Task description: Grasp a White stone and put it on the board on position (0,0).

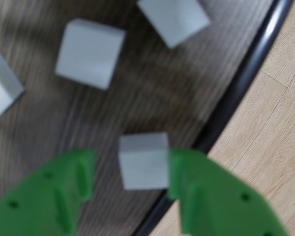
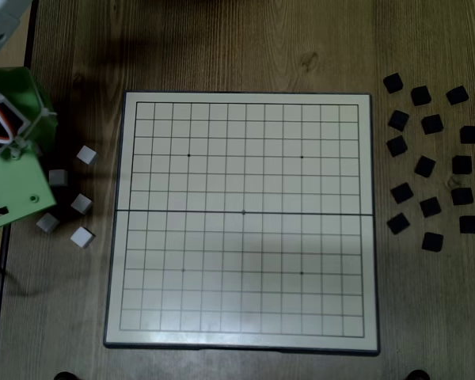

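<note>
In the wrist view, the green gripper (image 1: 145,172) has its fingers spread around a white stone (image 1: 143,161); the right finger (image 1: 206,191) sits against the block's side, while a gap shows between the block and the left finger. This stone lies close to the table's dark metal edge (image 1: 241,81), beyond which pale wooden flooring (image 1: 270,137) shows. Three more white blocks (image 1: 90,53) lie scattered further up on the bare wood. In the fixed view, the arm (image 2: 12,150) hangs over the table's left side, with white blocks (image 2: 81,203) loose between it and the board (image 2: 241,218). The board lies flat mid-table, its grid empty, with open wood around it. Black blocks (image 2: 430,207) are scattered well apart on the right. No writing is readable.
</note>
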